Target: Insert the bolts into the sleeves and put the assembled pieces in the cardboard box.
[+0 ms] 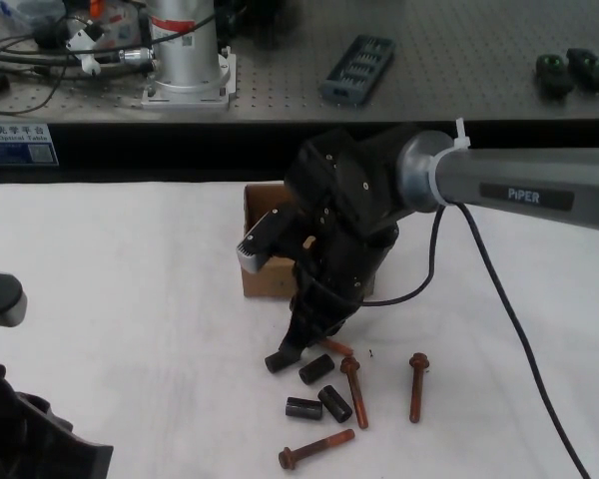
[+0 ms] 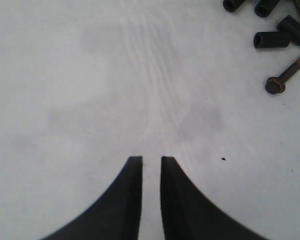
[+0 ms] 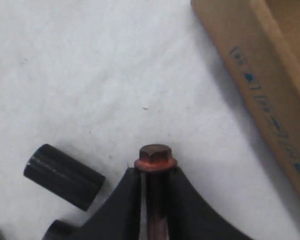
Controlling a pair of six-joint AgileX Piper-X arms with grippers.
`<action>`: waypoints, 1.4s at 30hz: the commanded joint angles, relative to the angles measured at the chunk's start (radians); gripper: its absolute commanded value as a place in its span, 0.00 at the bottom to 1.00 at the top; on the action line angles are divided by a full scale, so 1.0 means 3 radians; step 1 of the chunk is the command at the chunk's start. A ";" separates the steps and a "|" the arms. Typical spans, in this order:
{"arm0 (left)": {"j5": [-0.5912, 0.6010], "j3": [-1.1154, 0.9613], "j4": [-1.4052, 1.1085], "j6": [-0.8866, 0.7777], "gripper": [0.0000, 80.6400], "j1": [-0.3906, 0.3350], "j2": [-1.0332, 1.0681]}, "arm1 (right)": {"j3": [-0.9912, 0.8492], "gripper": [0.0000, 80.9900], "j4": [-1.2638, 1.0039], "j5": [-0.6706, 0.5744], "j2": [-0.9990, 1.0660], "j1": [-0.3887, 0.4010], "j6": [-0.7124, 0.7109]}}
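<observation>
A white cloth [image 1: 110, 299] covers the bench, with a perforated metal table [image 1: 459, 70] behind it. The right arm [image 1: 539, 190], a printed label on its grey tube, extends from the right and bends down before the cardboard box [image 1: 265, 281], blue print on its side; the right gripper [image 3: 155, 172] is clamped on a rusty bolt [image 3: 155, 156] just under its head, beside loose sleeves [image 1: 303, 407] and bolts [image 1: 416, 387]. The left gripper [image 2: 151, 162] hangs over bare cloth, fingers a narrow slit apart, empty.
</observation>
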 commanded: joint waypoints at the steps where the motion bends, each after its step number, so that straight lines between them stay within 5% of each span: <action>1: -0.0023 -0.0006 0.0056 0.0054 0.13 0.0013 -0.0031 | -0.0030 0.01 0.0088 0.0058 0.0011 0.0004 -0.0024; 5: -0.0023 -0.0006 0.0056 0.0180 0.13 0.0013 -0.0031 | -0.0030 0.04 0.0200 0.0276 -0.0007 0.0004 0.0154; 17: 0.0200 -0.0072 0.0049 0.0748 0.13 0.0013 0.0184 | 0.0059 0.04 0.0366 0.0055 -0.0612 0.0004 0.0514; 29: 0.0445 -0.0916 0.0036 0.1299 0.13 -0.0007 0.1154 | 0.0999 0.04 -0.0040 -0.0094 -0.1709 -0.0006 0.0754; 32: 0.0583 -0.1088 0.0036 0.1406 0.20 -0.0054 0.1393 | 0.1310 0.04 -0.0178 -0.0094 -0.2016 -0.0008 0.0877; 36: 0.0536 -0.1262 0.0036 0.1429 0.41 -0.0156 0.1697 | 0.1703 0.04 -0.0348 -0.0058 -0.2473 -0.0013 0.1069; 42: 0.0478 -0.1590 0.0036 0.1577 0.34 -0.0298 0.2205 | 0.2159 0.04 -0.0388 -0.0003 -0.3225 -0.0013 0.1300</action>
